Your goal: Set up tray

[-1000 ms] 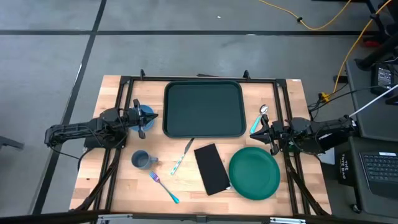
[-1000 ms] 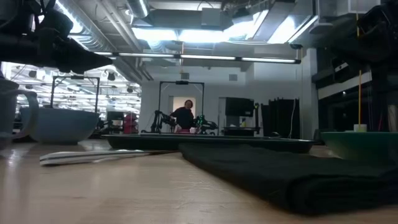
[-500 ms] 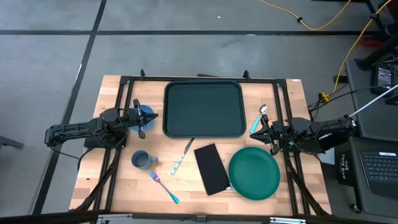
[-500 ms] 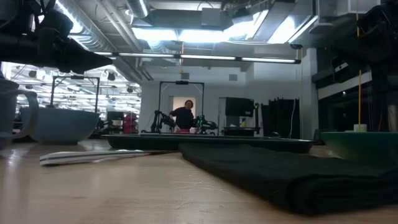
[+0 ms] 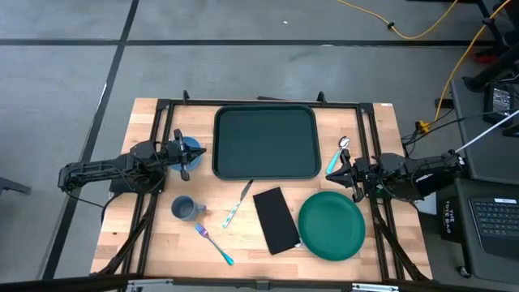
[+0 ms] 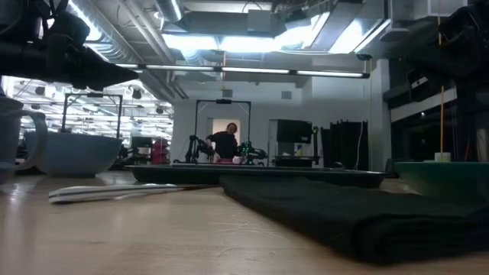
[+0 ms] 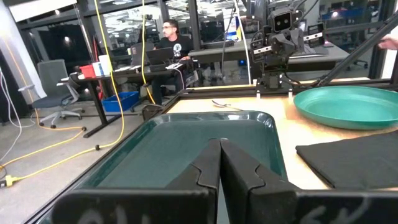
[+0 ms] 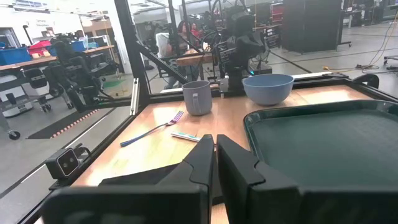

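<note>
On the left side of the table, the left gripper [image 5: 191, 153] waits with its fingers closed on nothing, just above the blue bowl [image 5: 188, 149]. Near it stand the grey mug [image 5: 183, 208] and the fork [image 5: 212, 244], and the knife [image 5: 237, 204] lies beside the tray's front edge. The tray [image 5: 265, 141] sits at the centre back, with nothing in it yet. The black napkin [image 5: 276, 219] and the green plate [image 5: 331, 225] lie in front, to the right. The right gripper [image 5: 342, 172] rests with its fingers nearly closed and empty, close to the spoon [image 5: 337, 155]. I think each arm should first open wide, then take its nearest item, gripping the bowl or the plate by the rim and lowering it flat inside the tray
</note>
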